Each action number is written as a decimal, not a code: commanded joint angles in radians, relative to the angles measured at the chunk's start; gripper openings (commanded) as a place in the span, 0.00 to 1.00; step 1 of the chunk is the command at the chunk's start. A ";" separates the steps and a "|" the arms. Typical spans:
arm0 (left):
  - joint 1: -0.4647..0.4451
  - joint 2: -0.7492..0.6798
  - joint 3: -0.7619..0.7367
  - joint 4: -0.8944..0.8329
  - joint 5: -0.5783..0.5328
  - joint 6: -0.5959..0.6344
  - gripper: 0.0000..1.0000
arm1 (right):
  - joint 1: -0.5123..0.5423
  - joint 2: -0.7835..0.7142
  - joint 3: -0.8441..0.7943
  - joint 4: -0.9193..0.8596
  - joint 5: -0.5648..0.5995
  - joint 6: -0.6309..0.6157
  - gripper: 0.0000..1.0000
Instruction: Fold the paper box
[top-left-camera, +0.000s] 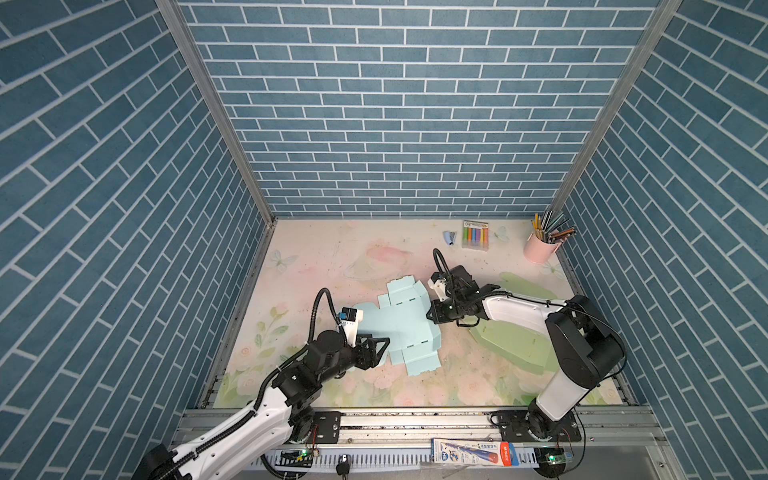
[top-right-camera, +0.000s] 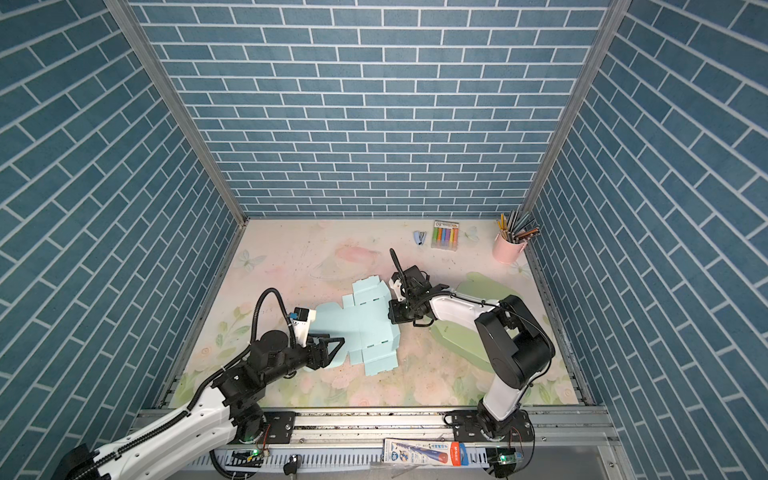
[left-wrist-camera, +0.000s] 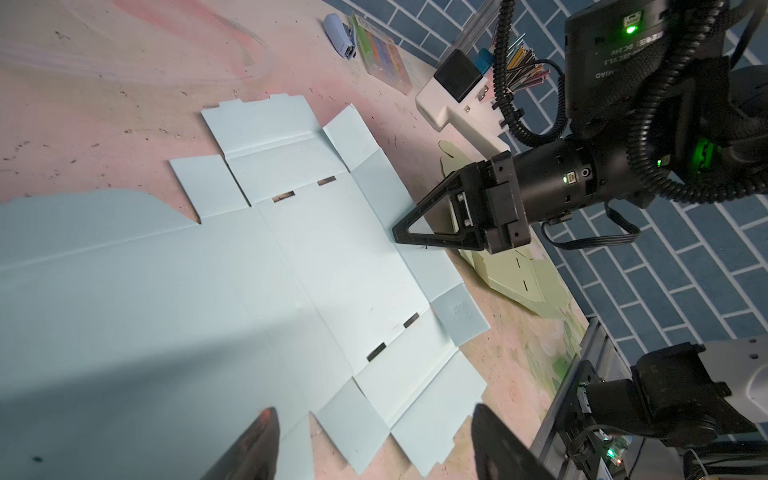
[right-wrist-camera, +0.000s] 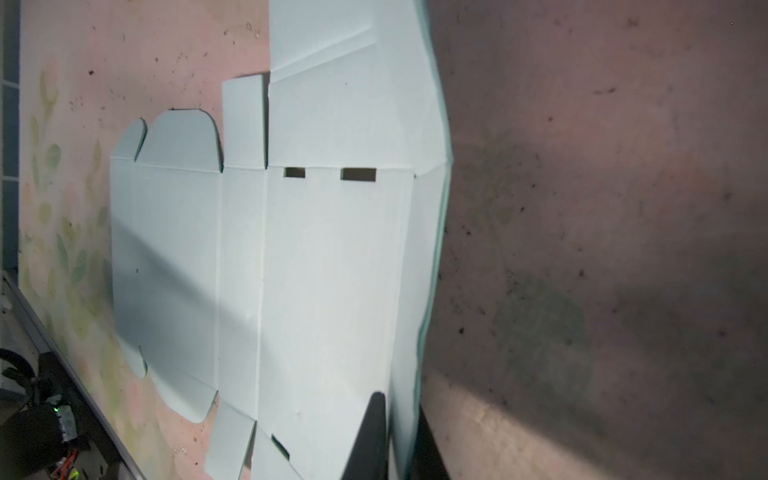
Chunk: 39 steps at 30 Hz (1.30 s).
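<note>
Box = flat pale-blue cutout, unfolded on the mat, lying btw the two grippers in both top views. R gripper: jaws pinched together on the box's edge flap. In the R wrist view that flap lifts off the mat and runs in btw the two dark fingers. The rest of the box spreads flat ahead of the tips, w/ two slots along a crease further out. L gripper: jaws wide apart, nothing in them, low over the opposite end of the box. In the L wrist view its fingers frame the blue panels, which fill the gap btw them and stretch ahead of the tips as far as the R gripper. Can't tell if the L tips touch the sheet. Green sheet lies flat behind the R jaws, partly under the R arm, near the box's edge; touching or not, can't tell. Stapler, marker pack and pink cup of pencils sit at the mat's back edge, well apart from both sets of jaws.
</note>
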 joint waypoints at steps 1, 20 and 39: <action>0.007 0.004 -0.010 0.026 -0.059 0.000 0.73 | -0.024 0.032 0.016 -0.142 0.023 -0.150 0.12; 0.012 0.217 0.055 0.113 -0.091 0.007 0.73 | -0.118 0.037 -0.032 0.018 -0.123 -0.174 0.27; 0.071 0.341 0.128 0.149 -0.037 0.078 0.47 | -0.099 -0.076 -0.004 -0.092 -0.048 -0.328 0.03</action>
